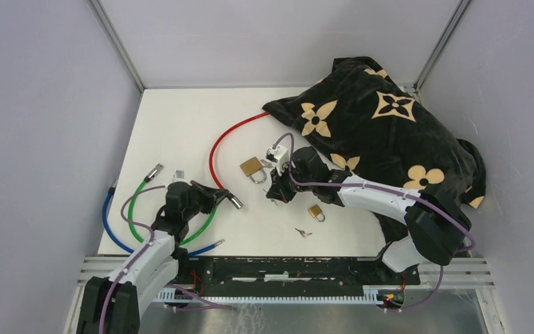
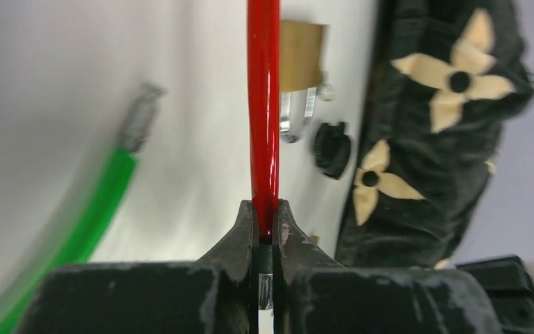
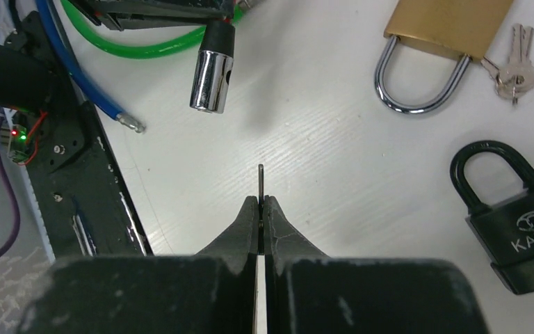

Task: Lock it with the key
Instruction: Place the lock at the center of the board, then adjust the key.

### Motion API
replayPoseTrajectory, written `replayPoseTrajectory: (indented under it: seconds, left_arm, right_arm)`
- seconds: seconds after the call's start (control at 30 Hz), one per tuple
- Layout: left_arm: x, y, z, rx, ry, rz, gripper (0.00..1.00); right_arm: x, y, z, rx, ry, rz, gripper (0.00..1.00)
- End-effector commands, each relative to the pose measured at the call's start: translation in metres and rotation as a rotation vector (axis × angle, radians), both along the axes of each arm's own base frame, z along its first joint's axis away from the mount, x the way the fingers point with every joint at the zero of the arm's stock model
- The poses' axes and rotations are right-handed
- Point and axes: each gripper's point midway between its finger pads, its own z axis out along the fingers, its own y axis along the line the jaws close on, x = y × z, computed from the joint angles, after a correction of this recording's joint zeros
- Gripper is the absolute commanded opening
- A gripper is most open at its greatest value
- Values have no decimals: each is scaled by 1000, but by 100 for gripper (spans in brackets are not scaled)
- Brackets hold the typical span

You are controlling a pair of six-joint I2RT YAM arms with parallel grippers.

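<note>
White table (image 1: 181,139), grey walls on three sides, black flower-print blanket (image 1: 389,125) heaped at the far right.

Left hand (image 2: 265,216) was clenched on the red cable (image 2: 263,104), just behind its silver end cap (image 3: 212,69). That cable looped across the table to the blanket. Green cable (image 1: 131,209) and blue cable (image 1: 106,219) curled beside the left arm.

Right hand (image 3: 260,205) was clenched on the key (image 3: 260,179). It showed edge-on as a thin blade poking past the fingertips, over bare table near mid-table and touching no lock.

Black padlock (image 3: 521,229) lay flat just right of that hand in the wrist view, apart from the key. Couldn't tell whether its shackle was latched.

Brass padlock (image 3: 445,28) lay further out, with a key bunch (image 3: 511,69) touching its corner. Small brass padlock (image 1: 316,212) sat beside the right forearm, with loose keys (image 1: 302,232) nearer the bases.
</note>
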Motion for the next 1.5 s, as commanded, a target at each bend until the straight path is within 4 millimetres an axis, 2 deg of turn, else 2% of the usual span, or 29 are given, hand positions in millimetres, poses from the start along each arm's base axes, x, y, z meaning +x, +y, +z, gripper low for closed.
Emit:
replayPoseTrajectory:
  seconds: [0.0,0.1,0.23,0.3,0.33,0.4,0.47,0.57,0.6,0.7,0.8,0.87,0.9,0.93,0.97,1.07,1.1,1.3,1.4,1.47]
  left_arm:
    - [-7,12,-35,8,191,101,2]
    - [-14,17,-49,36,257,119,2]
    - [-7,19,-41,78,216,105,2]
    - [-7,23,-46,104,223,116,2]
    - [-7,25,-49,115,228,125,11]
    - [-14,29,-58,137,265,134,36]
    - [-14,32,-56,158,259,139,54]
    - [-8,35,-44,202,218,126,69]
    - [-6,36,-37,223,203,118,70]
    - [6,41,-9,327,125,77,70]
    - [25,43,35,473,-13,-6,68]
    - [39,31,74,559,-187,-135,66]
    - [42,17,95,589,-317,-247,65]
    - [31,-12,116,573,-492,-445,63]
    - [18,-31,134,585,-675,-602,60]
    - [-33,-66,172,528,-1070,-937,59]
    - [-47,-73,175,513,-1135,-1026,59]
    - [-91,-111,155,535,-1279,-1302,63]
    - [-103,-124,163,516,-1391,-1280,67]
    - [-97,-132,174,492,-1421,-1172,68]
  right_arm:
    - [4,-12,3,-33,-55,-47,0]
    - [4,-19,-2,-64,-66,-62,0]
    - [5,-29,-7,-121,-78,-75,0]
    - [7,-30,-5,-126,-92,-72,0]
    - [8,-30,-4,-127,-99,-72,0]
    - [9,-29,1,-125,-110,-67,0]
    - [10,-31,5,-128,-123,-69,0]
    - [12,-35,11,-134,-149,-83,0]
    - [13,-37,12,-139,-156,-87,0]
    - [13,-40,19,-140,-172,-91,0]
    - [5,-34,32,-83,-181,-41,0]
    - [-2,-30,43,-37,-210,14,0]
    - [-8,-27,49,-6,-225,54,0]
    - [-13,-25,59,32,-255,92,0]
    - [-22,-22,70,75,-287,149,0]
    - [-43,-18,97,179,-406,304,0]
    - [-46,-18,107,207,-447,321,0]
    - [-41,-5,169,321,-516,316,0]
    - [-39,-3,185,330,-529,317,0]
    - [-39,-4,191,337,-546,310,0]
